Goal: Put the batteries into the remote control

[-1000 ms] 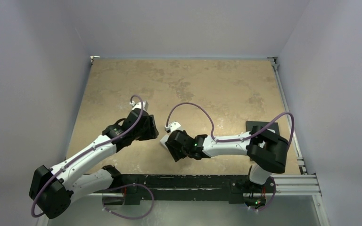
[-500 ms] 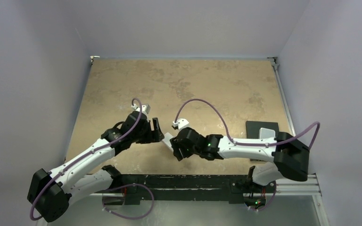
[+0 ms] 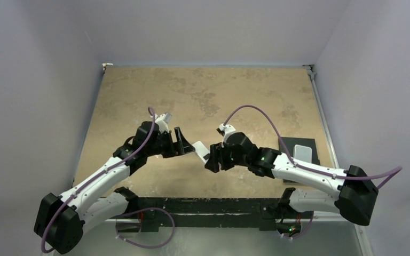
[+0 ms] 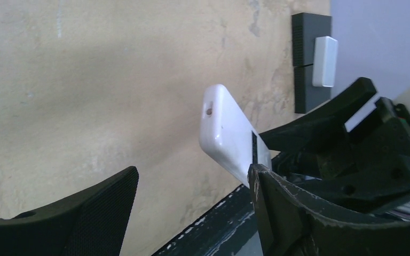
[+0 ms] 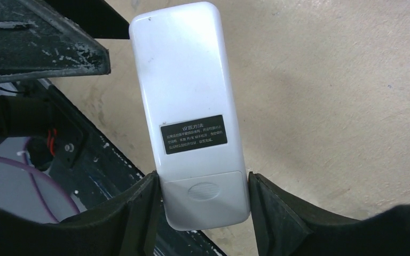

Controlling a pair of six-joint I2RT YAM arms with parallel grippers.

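Remote control (image 3: 202, 151) hangs above the table (image 3: 245, 90) in my top view, clamped in the right gripper (image 3: 211, 159), with the left gripper (image 3: 186, 143) just beside it. Left wrist: my jaws gape wide, remote (image 4: 229, 133) beside one finger, contact unclear. Right wrist: fingers (image 5: 269, 213) pinch its cover end, white back showing.

Your left gripper (image 4: 192, 186) stands with its black fingers spread wide, low in frame. Beyond the gap, a flat white plastic remote control (image 4: 227, 133) hangs tilted, its lower end clamped by the right gripper (image 4: 277, 152). At far right, a pale grey rectangular block (image 4: 324, 61) lies on a dark grey pad (image 4: 309, 26) on the beige mottled tabletop (image 4: 112, 80).
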